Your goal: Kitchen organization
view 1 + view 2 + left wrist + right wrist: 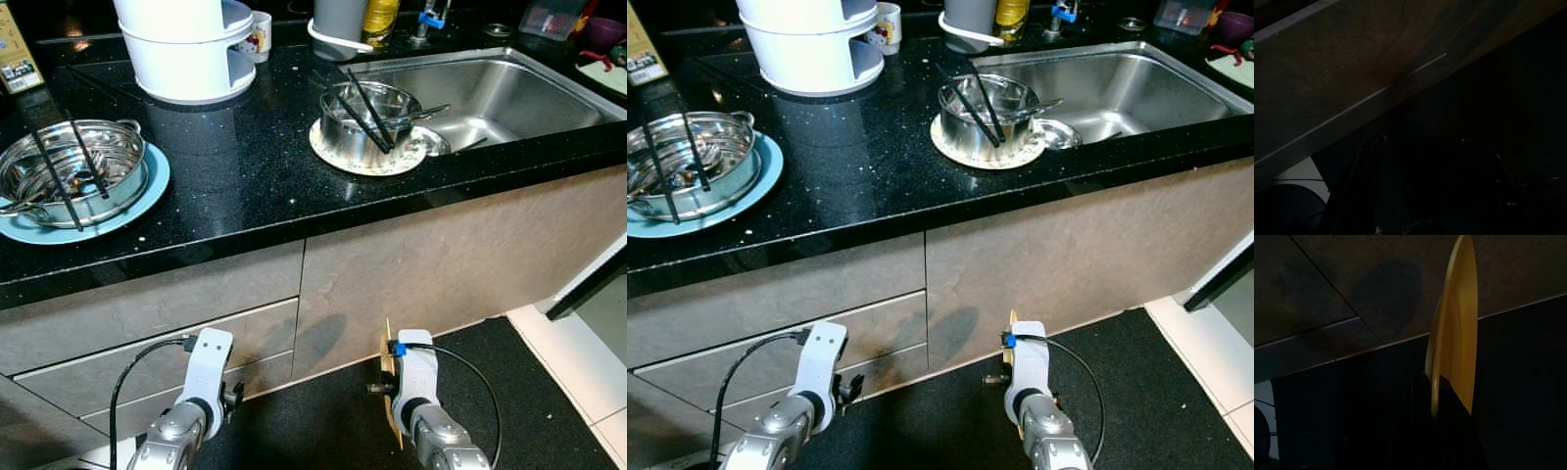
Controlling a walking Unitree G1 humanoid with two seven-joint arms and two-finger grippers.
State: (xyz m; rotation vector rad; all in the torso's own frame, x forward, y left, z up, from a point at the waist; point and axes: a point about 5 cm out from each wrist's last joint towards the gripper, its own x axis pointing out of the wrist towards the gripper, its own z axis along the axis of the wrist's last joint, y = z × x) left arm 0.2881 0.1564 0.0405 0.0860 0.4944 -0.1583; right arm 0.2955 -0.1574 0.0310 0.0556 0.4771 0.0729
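While hanging low before the cabinet front [431, 264], right gripper [1437, 396] closed on yellow plate [1454, 333] held edge-on, well below the black countertop [245, 176] above; carrying step judged; next, lifting toward the counter; left gripper [1422, 147] idle, apparently parted.

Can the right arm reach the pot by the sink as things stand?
Probably not yet. The right gripper hangs low by the cabinet front, shut on a yellow plate. The pot sits up on the counter, chopsticks across it.
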